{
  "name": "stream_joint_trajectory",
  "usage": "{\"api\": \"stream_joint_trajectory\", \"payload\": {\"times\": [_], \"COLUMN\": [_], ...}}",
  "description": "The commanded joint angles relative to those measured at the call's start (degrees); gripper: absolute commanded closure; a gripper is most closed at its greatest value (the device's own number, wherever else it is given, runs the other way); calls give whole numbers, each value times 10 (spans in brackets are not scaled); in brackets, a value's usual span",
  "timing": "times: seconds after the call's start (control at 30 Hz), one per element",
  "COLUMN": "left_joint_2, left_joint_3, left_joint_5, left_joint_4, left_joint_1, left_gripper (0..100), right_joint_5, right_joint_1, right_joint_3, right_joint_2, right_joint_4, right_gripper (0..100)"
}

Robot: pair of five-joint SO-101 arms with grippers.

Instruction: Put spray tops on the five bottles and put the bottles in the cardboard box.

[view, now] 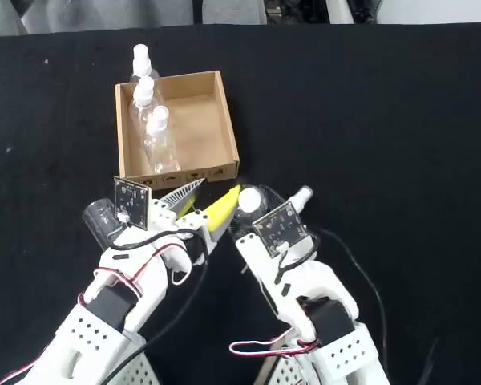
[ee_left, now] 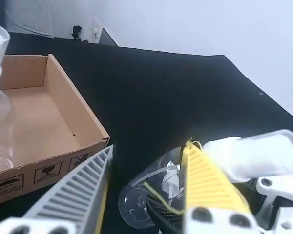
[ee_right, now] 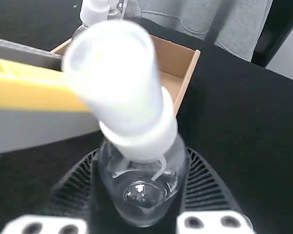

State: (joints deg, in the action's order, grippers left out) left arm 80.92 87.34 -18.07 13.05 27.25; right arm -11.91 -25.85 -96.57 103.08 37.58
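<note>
Jaws of my right gripper [ee_right: 142,155] are clamped on a clear bottle [ee_right: 141,190], with the black fingers [ee_right: 71,195] pressed to either side of its body. A white spray top [ee_right: 119,87] with its cap sits on the bottle's neck, and I can see the dip tube inside. This bottle is held between the two arms, near the front wall of the cardboard box [view: 227,120]; I cannot tell whether it touches the black surface [view: 385,120]. My left gripper [ee_left: 149,146] has its jaws apart and grips nothing. Its grey finger [ee_left: 78,190] points toward the box's near wall, and its yellow finger [ee_left: 205,185] lies just beside the held bottle, close to the spray top. Along one side wall of the box three bottles [view: 160,140] with spray tops stand upright in a row. Whether the farthest one is inside the far corner or just behind it, I cannot tell.
</note>
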Motion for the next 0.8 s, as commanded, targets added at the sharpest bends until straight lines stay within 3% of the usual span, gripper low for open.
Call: {"api": "stream_joint_trajectory", "payload": {"times": [0.0,0.57,0.77], "left_joint_2": [4,4,4], "left_joint_3": [-24,-65,-173], "left_joint_5": [4,1,-45], "left_joint_4": [3,8,173], "left_joint_1": [9,-89,-115], "left_gripper": [788,788,788], "right_joint_5": [4,4,4], "right_joint_1": [-5,36,37], "right_joint_3": [5,5,4], "right_joint_2": [57,56,56], "right_joint_4": [-13,-18,-18], "right_gripper": [920,920,920]}}
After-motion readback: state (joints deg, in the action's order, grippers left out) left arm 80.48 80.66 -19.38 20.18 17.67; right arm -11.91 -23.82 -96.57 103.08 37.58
